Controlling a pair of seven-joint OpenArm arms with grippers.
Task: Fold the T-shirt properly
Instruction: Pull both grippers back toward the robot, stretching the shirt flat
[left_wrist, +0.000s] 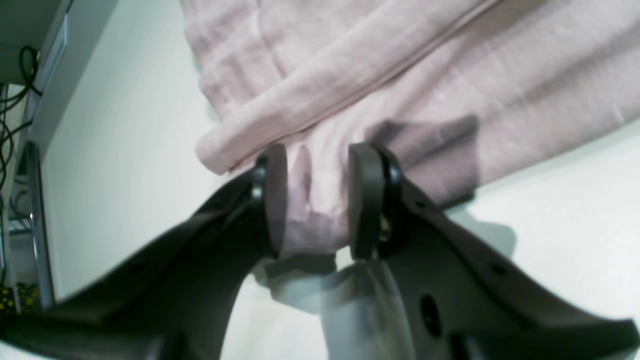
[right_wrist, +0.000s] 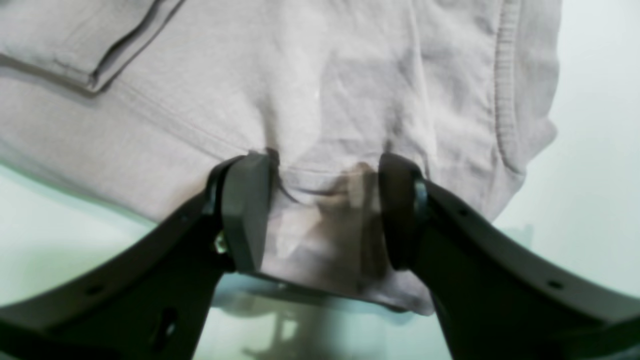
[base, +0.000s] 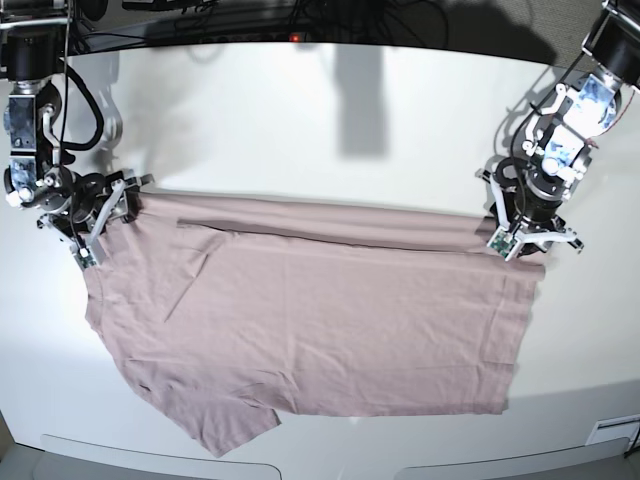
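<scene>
The dusty pink T-shirt (base: 330, 320) lies spread across the white table, its far edge pulled into a straight fold line between my two grippers. At the right in the base view, my left gripper (base: 520, 235) is part open at that edge; the left wrist view shows fabric (left_wrist: 400, 65) bunched between its pads, with the gripper (left_wrist: 318, 190) just above the table. My right gripper (base: 100, 215), at the left in the base view, is open around the other end. In the right wrist view, cloth (right_wrist: 300, 75) fills the gap of the gripper (right_wrist: 325, 200). A sleeve hangs toward the front edge.
White table (base: 300, 130) carries the shirt. Cables and dark equipment (base: 250, 20) run along the far edge. The arms' bases stand at the back corners. A small label (base: 615, 430) sits near the front right edge. Cables (left_wrist: 20, 100) show beyond the table edge in the left wrist view.
</scene>
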